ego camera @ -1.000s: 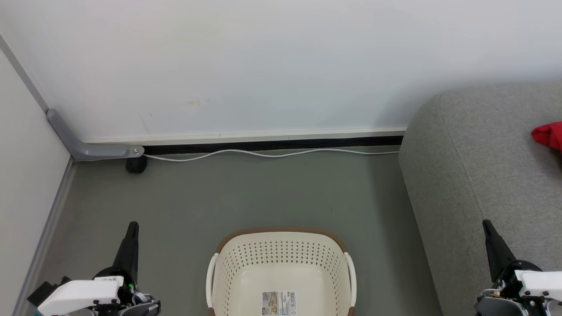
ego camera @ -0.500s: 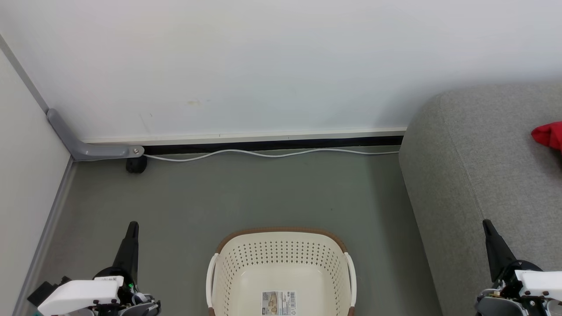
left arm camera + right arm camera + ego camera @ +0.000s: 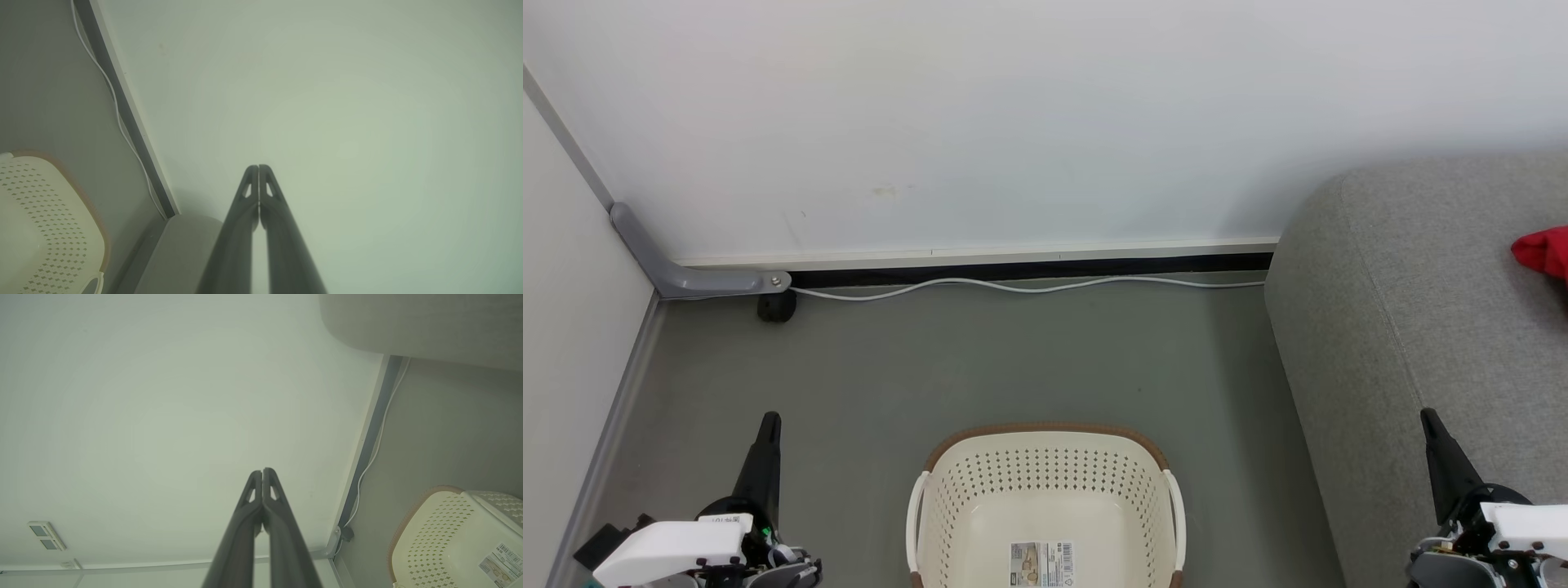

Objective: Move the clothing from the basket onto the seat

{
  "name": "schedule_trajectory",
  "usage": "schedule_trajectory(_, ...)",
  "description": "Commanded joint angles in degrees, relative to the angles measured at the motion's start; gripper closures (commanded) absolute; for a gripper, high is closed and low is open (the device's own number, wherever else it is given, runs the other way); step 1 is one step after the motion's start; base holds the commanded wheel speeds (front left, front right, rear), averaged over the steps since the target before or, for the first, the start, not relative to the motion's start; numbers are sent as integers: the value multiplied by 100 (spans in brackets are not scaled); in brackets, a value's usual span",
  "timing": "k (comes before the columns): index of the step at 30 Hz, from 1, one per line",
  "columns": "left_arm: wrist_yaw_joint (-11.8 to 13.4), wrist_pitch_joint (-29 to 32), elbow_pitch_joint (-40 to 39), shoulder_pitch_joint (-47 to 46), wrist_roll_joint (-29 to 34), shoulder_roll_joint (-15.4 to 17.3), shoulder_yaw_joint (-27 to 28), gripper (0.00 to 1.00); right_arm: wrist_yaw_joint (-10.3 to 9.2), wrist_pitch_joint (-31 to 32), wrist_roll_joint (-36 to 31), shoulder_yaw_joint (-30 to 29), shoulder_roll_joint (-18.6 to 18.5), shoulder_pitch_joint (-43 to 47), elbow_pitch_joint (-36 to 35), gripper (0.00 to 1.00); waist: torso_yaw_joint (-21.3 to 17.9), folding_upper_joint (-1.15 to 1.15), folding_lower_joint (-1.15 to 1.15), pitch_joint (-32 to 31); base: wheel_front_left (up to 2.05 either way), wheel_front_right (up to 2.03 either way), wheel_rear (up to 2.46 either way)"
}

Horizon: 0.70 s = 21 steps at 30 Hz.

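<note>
The cream basket [image 3: 1045,478] stands on the floor at the bottom centre of the head view, holding nothing but a paper label [image 3: 1041,563]. A bit of the red clothing [image 3: 1543,251] lies on the grey seat [image 3: 1413,327] at the right edge; the rest of it is cut off. My left gripper [image 3: 769,420] rests shut at the lower left, left of the basket. My right gripper [image 3: 1427,418] rests shut at the lower right, over the seat's front. In the wrist views the left gripper [image 3: 258,167] and the right gripper [image 3: 262,471] point at the white wall, tips touching. The basket [image 3: 45,228] and the basket [image 3: 449,535] show at the wrist views' edges.
A white wall runs behind, with a dark baseboard and a white cable [image 3: 1029,286] along the floor. A grey bracket [image 3: 686,273] and a black wheel [image 3: 776,306] sit in the left corner. Grey floor [image 3: 980,359] stretches between wall and basket.
</note>
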Motion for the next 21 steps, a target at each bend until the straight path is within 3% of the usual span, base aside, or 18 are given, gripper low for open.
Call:
schedule_trajectory(1, -48, 37, -168, -332, -23, 98, 190, 100, 9, 43, 66, 95, -60, -256, -183, 100, 0, 0, 0, 0, 0, 0, 0)
schedule_trajectory(21, -48, 37, -168, -332, -23, 98, 190, 100, 9, 42, 66, 95, -60, -256, -183, 100, 0, 0, 0, 0, 0, 0, 0)
